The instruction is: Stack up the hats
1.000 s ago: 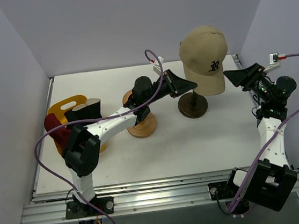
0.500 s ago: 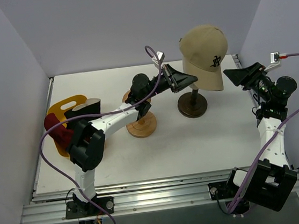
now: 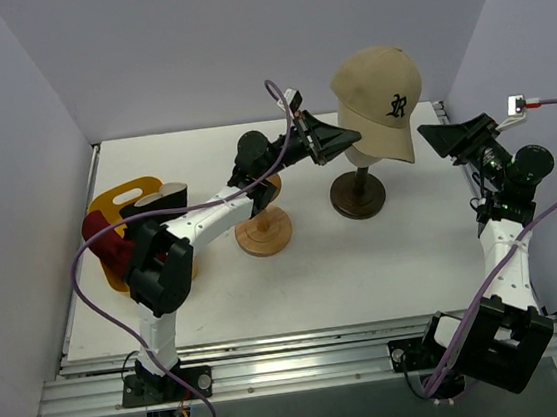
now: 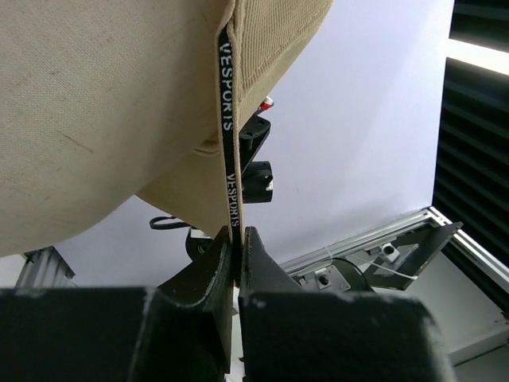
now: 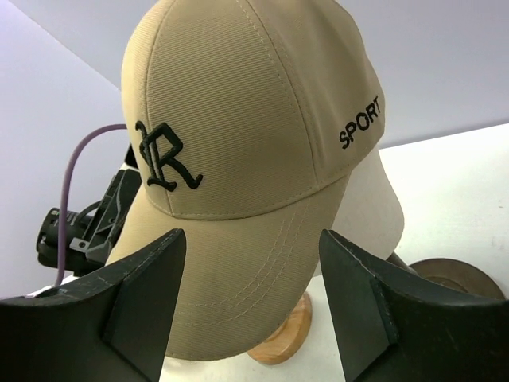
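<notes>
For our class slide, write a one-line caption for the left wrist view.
Left gripper pinches the tan cap by its rim, on the VESPORTS band.

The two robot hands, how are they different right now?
The left hand is shut, pinching the edge of the tan cap; the right hand is open and holds nothing. The left hand touches the cap; the right hand sits apart, facing its front. Both are black and point at the cap.
</notes>
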`<act>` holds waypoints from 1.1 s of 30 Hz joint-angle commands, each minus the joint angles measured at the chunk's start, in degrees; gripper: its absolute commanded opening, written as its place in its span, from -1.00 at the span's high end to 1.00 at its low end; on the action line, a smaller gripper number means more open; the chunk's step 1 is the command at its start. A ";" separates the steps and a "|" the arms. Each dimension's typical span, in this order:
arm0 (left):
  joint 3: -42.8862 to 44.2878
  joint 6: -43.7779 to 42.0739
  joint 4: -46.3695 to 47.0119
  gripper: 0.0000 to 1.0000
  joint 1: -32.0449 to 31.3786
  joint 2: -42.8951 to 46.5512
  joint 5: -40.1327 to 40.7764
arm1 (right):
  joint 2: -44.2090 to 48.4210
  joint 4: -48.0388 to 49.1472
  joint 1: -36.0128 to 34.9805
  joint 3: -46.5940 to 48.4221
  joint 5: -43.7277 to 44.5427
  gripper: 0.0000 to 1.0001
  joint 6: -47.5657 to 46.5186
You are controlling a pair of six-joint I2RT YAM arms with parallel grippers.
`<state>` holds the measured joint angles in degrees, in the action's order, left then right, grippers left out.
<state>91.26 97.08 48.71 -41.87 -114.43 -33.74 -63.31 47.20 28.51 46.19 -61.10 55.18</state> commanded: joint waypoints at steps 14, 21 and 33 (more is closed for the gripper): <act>-2.32 14.80 17.46 0.95 5.74 -3.60 -3.26 | -4.89 1.23 -4.87 7.60 4.23 -0.10 -5.78; -1.44 16.04 18.36 0.95 7.06 -5.27 -4.32 | -7.35 1.40 -5.84 7.94 5.11 -0.02 -7.28; 0.93 15.07 15.81 0.95 7.33 -6.51 -4.76 | -11.05 7.90 -7.85 7.60 4.50 0.06 -4.73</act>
<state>89.60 112.81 63.70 -35.77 -119.98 -39.92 -73.71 47.59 22.06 52.53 -56.21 48.82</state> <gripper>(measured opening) 0.081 0.478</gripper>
